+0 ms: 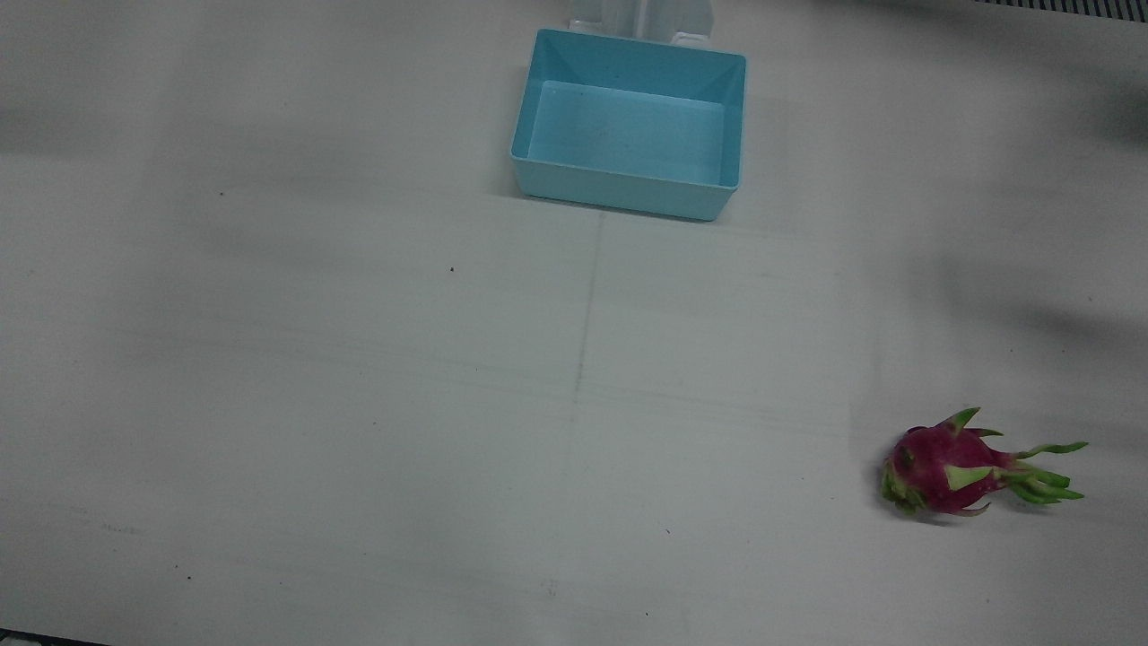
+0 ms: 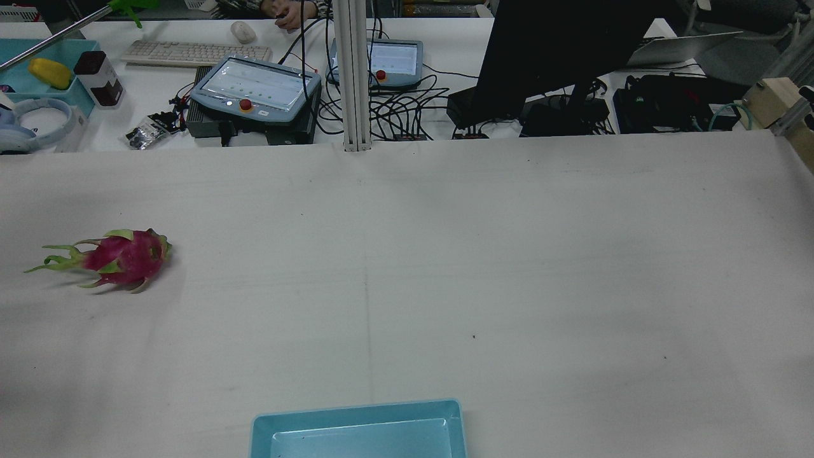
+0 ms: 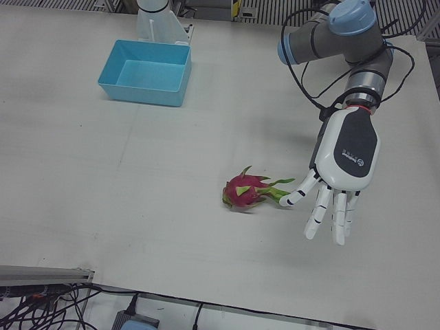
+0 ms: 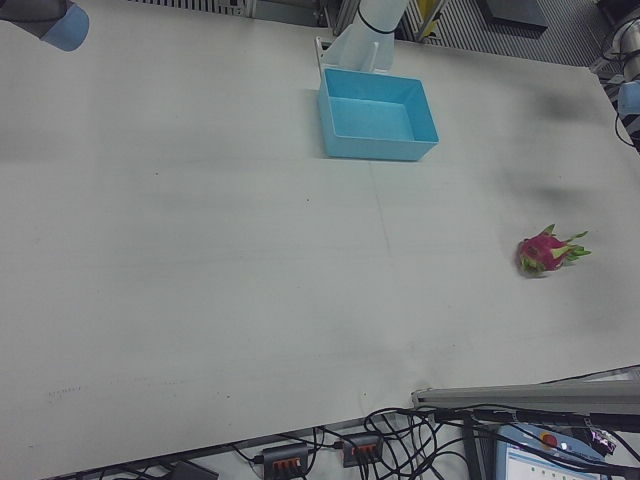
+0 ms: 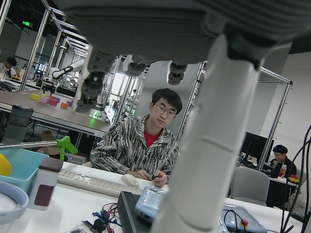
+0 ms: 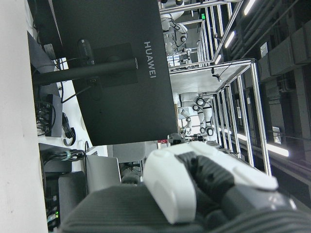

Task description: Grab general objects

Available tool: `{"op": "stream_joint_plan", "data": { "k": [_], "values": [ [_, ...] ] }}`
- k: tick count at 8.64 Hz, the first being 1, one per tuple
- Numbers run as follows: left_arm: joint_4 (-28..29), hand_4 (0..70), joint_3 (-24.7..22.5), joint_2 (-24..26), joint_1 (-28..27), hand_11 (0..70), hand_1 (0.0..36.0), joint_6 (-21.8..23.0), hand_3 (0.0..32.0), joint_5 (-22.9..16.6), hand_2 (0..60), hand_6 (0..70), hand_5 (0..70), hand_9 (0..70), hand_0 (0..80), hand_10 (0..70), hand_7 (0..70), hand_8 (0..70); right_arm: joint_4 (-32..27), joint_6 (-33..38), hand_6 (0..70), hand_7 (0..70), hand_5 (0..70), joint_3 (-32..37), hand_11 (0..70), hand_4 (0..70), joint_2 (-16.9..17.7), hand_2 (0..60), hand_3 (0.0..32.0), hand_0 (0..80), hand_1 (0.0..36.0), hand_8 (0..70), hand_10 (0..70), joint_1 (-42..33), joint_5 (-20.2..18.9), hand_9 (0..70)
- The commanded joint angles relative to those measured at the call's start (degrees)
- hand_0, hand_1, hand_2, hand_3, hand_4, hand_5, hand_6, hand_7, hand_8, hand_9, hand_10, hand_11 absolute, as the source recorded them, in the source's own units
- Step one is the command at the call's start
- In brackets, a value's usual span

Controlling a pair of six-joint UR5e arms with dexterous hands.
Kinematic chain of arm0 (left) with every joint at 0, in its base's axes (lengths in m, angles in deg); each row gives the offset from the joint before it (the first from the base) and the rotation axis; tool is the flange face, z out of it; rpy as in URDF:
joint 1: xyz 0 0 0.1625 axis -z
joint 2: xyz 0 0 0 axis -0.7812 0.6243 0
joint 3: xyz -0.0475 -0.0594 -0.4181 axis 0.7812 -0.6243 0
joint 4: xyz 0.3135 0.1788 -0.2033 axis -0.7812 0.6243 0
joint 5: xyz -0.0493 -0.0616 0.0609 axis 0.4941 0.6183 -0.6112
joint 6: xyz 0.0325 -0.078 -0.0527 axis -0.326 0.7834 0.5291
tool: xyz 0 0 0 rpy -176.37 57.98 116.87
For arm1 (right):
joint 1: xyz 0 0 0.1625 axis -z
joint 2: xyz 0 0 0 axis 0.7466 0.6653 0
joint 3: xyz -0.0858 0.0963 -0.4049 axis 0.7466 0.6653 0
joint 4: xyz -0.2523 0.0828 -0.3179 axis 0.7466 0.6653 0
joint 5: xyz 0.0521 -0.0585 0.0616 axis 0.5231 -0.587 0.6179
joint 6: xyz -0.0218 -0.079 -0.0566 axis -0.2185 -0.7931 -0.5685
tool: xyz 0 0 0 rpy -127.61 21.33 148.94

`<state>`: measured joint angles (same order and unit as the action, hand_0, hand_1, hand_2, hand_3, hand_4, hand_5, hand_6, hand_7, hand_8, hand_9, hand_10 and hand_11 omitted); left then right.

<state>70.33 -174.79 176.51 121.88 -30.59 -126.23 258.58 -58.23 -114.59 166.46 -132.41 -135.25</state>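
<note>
Dragon fruit [image 3: 242, 193]: lay on its side on the table [image 1: 359, 404], on the left arm's half, well apart from the blue bin [image 1: 628, 126]; judged fairly heavy, firm, smooth-skinned, its leafy scales flimsy; best grasped around the red body. Left hand [image 3: 340, 172]: held above the table just beside the leafy end, fingers spread, empty. Right hand [image 6: 204, 189]: empty, finger state unclear. Open table all around; no edge close.

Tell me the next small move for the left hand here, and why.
Probably bring the left hand sideways over the dragon fruit and lower it. The hand is open, fingers spread and pointing nearly level, beside the fruit's leafy end rather than above its body. The fruit lies alone on the table, so nothing blocks a grasp from above. The blue bin sits empty.
</note>
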Motion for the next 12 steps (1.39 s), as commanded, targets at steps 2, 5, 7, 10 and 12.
{"op": "stream_joint_plan", "data": {
  "k": [2, 5, 7, 10, 12],
  "values": [
    [-1.18, 0.0, 0.58, -1.54, -14.55, 0.0, 25.1, -6.0, 28.8, 5.84, 0.0, 0.0, 38.9, 1.3, 69.0, 0.0, 13.5, 9.8, 0.0, 0.0, 0.0, 0.0, 0.0, 0.0, 0.0, 0.0, 0.0, 0.0, 0.0, 0.0, 0.0, 0.0, 0.0, 0.0, 0.0, 0.0],
    [-7.14, 0.0, 7.76, 8.07, -19.7, 0.0, 30.3, -5.59, 32.0, 8.35, 0.2, 0.0, 42.8, 1.8, 80.0, 0.0, 16.3, 8.3, 0.0, 0.0, 0.0, 0.0, 0.0, 0.0, 0.0, 0.0, 0.0, 0.0, 0.0, 0.0, 0.0, 0.0, 0.0, 0.0, 0.0, 0.0],
    [-7.97, 0.0, 8.4, 9.19, -19.79, 0.0, 28.4, -6.11, 32.0, 8.52, 1.3, 0.0, 41.7, 1.5, 78.8, 0.0, 14.6, 9.8, 0.0, 0.0, 0.0, 0.0, 0.0, 0.0, 0.0, 0.0, 0.0, 0.0, 0.0, 0.0, 0.0, 0.0, 0.0, 0.0, 0.0, 0.0],
    [-8.76, 0.0, 9.2, 9.1, -21.99, 0.0, 31.0, -6.2, 32.0, 8.7, 4.6, 0.0, 35.7, 0.4, 80.0, 0.0, 9.2, 6.8, 0.0, 0.0, 0.0, 0.0, 0.0, 0.0, 0.0, 0.0, 0.0, 0.0, 0.0, 0.0, 0.0, 0.0, 0.0, 0.0, 0.0, 0.0],
    [-8.85, 0.0, 9.89, 9.18, -22.08, 0.0, 32.2, -6.2, 32.0, 8.7, 5.4, 0.0, 37.8, 0.6, 80.0, 0.0, 10.2, 6.7, 0.0, 0.0, 0.0, 0.0, 0.0, 0.0, 0.0, 0.0, 0.0, 0.0, 0.0, 0.0, 0.0, 0.0, 0.0, -0.09, 0.0, 0.0]
  ]
}}
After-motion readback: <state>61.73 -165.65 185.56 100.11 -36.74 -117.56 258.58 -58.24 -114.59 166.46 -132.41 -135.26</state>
